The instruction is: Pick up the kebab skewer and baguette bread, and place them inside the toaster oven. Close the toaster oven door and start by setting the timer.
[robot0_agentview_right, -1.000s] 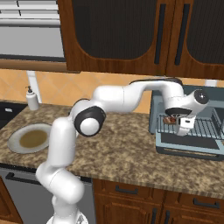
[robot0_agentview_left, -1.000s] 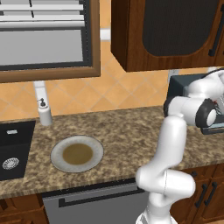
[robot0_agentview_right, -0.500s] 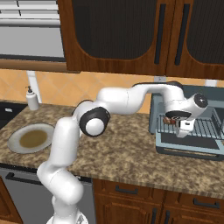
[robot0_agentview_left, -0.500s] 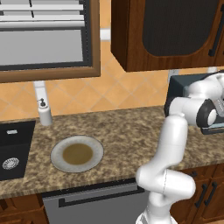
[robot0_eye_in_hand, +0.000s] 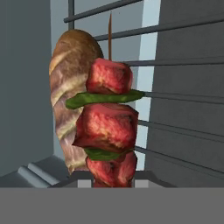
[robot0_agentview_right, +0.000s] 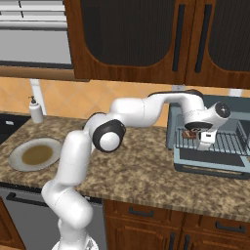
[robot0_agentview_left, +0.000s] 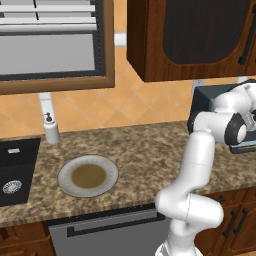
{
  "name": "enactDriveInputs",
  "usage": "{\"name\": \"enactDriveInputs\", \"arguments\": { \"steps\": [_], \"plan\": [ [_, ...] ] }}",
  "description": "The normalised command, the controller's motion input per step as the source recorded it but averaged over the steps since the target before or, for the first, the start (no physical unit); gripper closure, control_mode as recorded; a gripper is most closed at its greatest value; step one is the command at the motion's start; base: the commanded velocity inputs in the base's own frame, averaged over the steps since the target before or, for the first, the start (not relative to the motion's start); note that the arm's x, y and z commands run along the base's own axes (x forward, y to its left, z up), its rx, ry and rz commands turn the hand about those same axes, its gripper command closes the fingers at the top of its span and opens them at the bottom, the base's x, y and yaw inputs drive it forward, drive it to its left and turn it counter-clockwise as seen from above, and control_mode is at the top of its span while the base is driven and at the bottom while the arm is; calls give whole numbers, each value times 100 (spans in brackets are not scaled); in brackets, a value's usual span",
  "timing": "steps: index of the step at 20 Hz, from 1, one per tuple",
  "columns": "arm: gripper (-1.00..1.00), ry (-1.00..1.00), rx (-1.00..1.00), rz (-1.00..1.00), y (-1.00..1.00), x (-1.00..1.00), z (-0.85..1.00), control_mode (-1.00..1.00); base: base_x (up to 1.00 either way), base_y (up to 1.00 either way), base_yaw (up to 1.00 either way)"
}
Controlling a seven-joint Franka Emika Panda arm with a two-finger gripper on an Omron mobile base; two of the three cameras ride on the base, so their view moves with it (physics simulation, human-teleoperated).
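A speckled granite counter [robot0_agentview_left: 135, 150] ran across mid-frame beneath dark wooden cabinets [robot0_agentview_left: 190, 37] at upper right; a blind-covered window [robot0_agentview_left: 50, 42] filled the upper left, orange tiled wall [robot0_agentview_left: 145, 102] between, black sink [robot0_agentview_left: 15, 170] at left edge

pretty clearly a home kitchen: speckled granite counter [robot0_agentview_left: 145, 150] with dark wood cabinets [robot0_agentview_right: 146, 41] above it, sink [robot0_agentview_left: 15, 170] at its left end, toaster oven [robot0_agentview_right: 210, 141] toward its right.
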Motion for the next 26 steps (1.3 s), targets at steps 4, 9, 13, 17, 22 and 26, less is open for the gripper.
{"name": "enactDriveInputs", "arguments": {
  "steps": [4, 9, 13, 17, 22, 26],
  "plan": [
    [-100, 2, 0, 0, 0, 10, 0, -100, 0, 0, 0],
    [-100, 0, 0, 0, 0, 0, 0, -100, 0, 0, 0],
    [-100, 0, 0, 0, 0, 0, 0, -100, 0, 0, 0],
    [-100, 2, 0, -2, -3, -8, 3, -100, 0, 0, 0],
    [-100, 7, -2, -4, -3, -22, 9, -100, 0, 0, 0],
    [-100, 9, -5, -1, -2, -33, 4, -100, 0, 0, 0]
  ]
}}
